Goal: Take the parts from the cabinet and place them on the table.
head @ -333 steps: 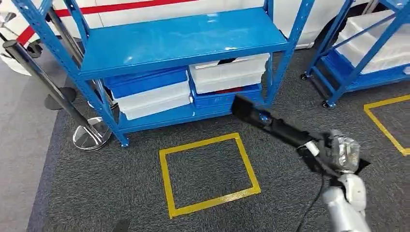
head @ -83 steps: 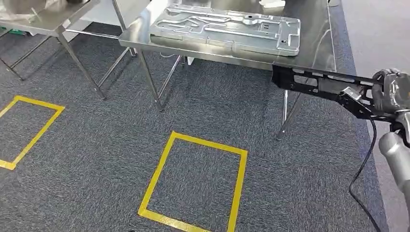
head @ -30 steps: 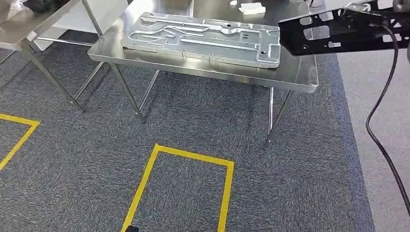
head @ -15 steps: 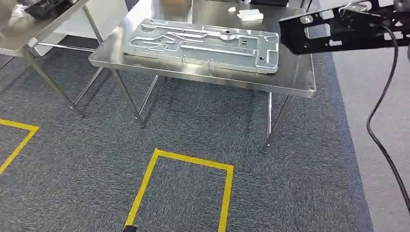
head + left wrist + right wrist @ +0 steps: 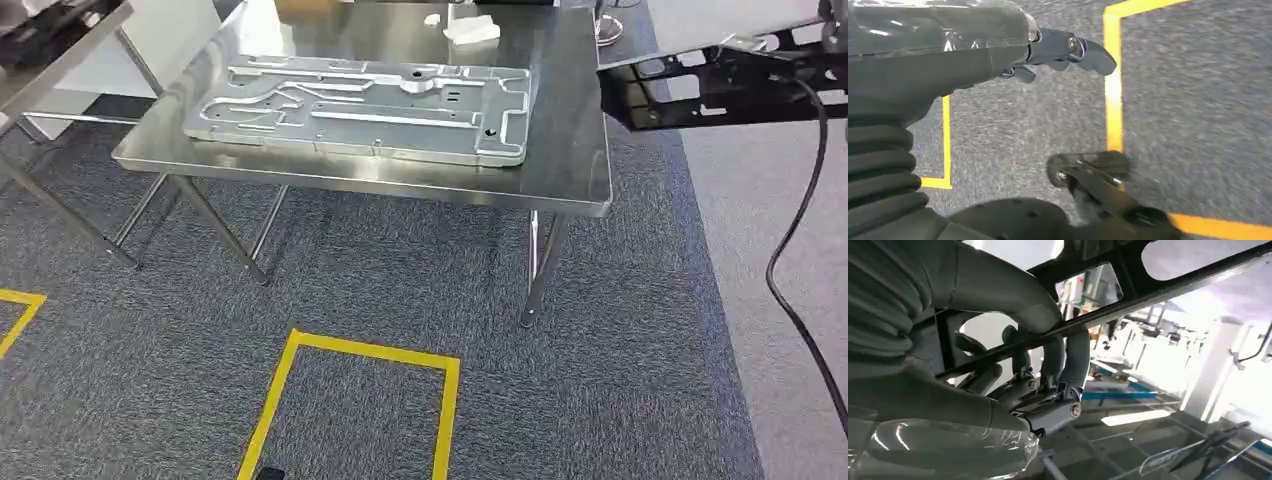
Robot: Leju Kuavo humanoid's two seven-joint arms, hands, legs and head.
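Gripping one black bracket (image 5: pixel 720 85), right hand (image 5: pixel 1013 365); left hand (image 5: pixel 998 55) open, empty; two tables (image 5: pixel 570 190).

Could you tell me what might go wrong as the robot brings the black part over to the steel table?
The black bracket, gripped by the right hand, hangs beside the table's right edge; its near end could knock that edge on the way in. The large aluminium plate covers most of the tabletop, so the bracket may land on it or overhang the edge. A black cable dangles below and could snag.
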